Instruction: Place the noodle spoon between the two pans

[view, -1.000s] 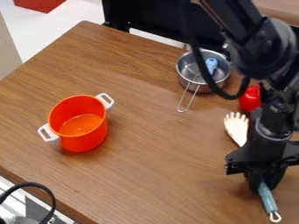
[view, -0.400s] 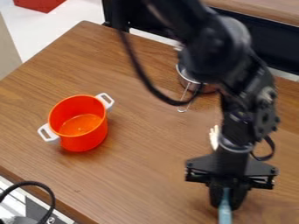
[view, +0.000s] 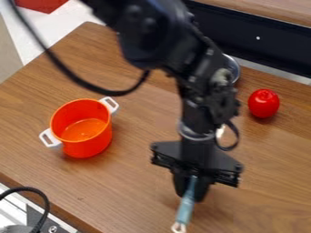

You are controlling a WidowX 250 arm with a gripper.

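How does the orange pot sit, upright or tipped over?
Upright: the orange pot stands on the table, its open rim facing up and its inside bottom showing.

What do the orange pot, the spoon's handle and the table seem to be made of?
The orange pot looks like glossy plastic, with soft highlights on its wall, though enamelled metal is possible. The spoon's blue-grey handle is probably smooth plastic, judging by its even colour. The table shows brown grain with a faint sheen: wood or a wood-look laminate.
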